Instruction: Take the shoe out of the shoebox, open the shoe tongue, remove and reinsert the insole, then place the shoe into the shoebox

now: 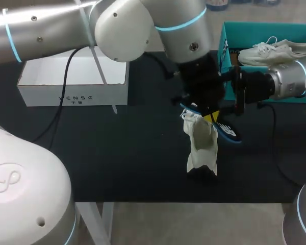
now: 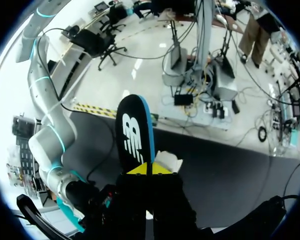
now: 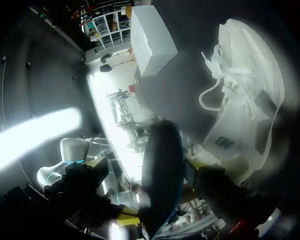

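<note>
The left gripper [image 2: 149,169] is clamped tight on one end of the black insole [image 2: 134,132], apparently to keep it clear of the white shoe [image 1: 201,148] hanging mid-table, near-left of the teal shoebox [image 1: 225,48]; the right gripper is open and holds nothing.

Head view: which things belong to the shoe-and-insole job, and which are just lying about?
Job:
white shoe at mid-table
insole, held in the left gripper
teal shoebox

Lying about:
white box at the left
second shoe, resting in the teal shoebox
</note>
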Motion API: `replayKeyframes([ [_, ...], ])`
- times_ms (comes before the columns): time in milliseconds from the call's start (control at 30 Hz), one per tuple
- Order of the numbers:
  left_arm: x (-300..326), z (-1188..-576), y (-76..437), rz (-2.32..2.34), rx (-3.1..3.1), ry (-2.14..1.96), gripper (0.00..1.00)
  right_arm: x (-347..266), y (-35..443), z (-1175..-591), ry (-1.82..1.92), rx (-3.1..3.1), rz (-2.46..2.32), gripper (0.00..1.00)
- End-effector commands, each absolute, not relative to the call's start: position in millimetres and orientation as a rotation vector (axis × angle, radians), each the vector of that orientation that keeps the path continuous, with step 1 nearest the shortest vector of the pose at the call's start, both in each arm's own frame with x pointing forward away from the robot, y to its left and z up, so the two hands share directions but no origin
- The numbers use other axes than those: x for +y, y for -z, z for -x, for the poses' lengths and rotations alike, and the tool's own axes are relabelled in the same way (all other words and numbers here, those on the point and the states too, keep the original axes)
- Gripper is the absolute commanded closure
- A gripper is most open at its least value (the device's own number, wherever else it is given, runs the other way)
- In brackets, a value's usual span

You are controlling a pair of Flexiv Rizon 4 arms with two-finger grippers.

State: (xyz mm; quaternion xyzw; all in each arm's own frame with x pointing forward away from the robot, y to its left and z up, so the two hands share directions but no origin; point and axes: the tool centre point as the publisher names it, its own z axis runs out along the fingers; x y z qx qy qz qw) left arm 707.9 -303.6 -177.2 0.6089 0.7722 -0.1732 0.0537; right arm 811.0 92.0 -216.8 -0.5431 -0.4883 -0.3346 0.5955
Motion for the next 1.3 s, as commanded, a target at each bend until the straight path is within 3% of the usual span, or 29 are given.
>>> replayKeyframes([
  [33,-312.9,-711.4,185.2,-1.861,2.344,0.506,1.0,92.8,216.6,-810.3,0.777,-1.135,1.265,0.0],
  [1300,-313.0,-726.4,193.8,-1.841,2.362,0.478,1.0,92.8,216.6,-810.3,0.777,-1.135,1.265,0.0],
])
